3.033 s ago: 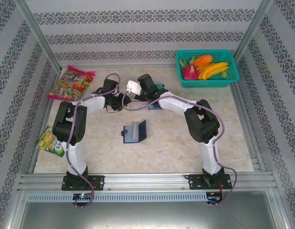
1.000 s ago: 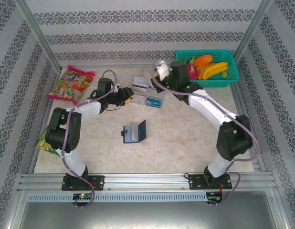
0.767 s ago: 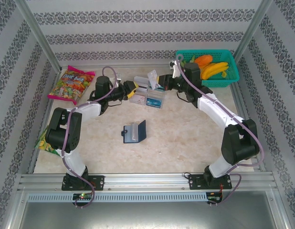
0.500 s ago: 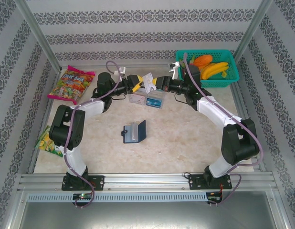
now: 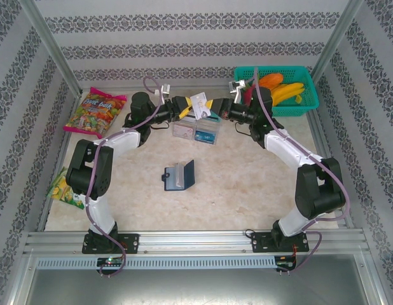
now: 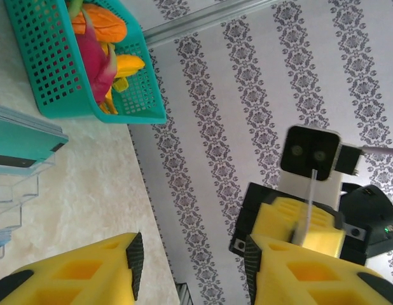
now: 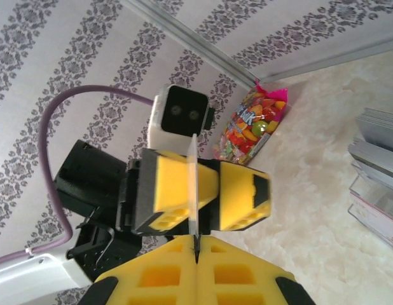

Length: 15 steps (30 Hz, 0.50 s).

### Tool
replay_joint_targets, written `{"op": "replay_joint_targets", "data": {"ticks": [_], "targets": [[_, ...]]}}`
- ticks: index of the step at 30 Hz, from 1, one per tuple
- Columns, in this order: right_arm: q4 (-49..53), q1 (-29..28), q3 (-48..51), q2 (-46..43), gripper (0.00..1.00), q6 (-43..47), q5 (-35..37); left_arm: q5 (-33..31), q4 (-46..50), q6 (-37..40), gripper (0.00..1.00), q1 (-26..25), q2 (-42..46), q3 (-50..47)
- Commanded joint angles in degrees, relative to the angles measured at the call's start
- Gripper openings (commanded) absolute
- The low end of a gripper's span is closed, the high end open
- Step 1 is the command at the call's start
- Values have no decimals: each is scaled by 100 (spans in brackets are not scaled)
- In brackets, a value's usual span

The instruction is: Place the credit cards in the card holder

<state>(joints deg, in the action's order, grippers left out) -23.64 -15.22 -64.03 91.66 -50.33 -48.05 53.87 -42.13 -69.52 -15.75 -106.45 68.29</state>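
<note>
Mottled cream tabletop (image 5: 238, 190), damask-striped walls (image 5: 184, 28)

Left tool (image 6: 190, 257) ajar, right tool (image 7: 196, 246) pinched tight.

Robot lab cell, aluminium frame (image 5: 196, 242), patterned wallpaper panels (image 5: 196, 38)

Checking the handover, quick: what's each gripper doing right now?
Left gripper: open, gripping nothing.
Right gripper: closed on a white credit card.
</note>
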Motion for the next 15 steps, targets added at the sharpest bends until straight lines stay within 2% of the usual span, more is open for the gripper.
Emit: {"op": "replay_joint_targets", "data": {"ticks": [1,8,15], "targets": [[-319,108,145,-7,3,-149,51,309,-247,-53,50,-165,98,113],[-376,-86,38,177,3,-155,-58,454,-322,-123,49,-291,11,292],[-706,331,316,-2,3,-435,13,441,-147,-15,50,-235,145,246]]}}
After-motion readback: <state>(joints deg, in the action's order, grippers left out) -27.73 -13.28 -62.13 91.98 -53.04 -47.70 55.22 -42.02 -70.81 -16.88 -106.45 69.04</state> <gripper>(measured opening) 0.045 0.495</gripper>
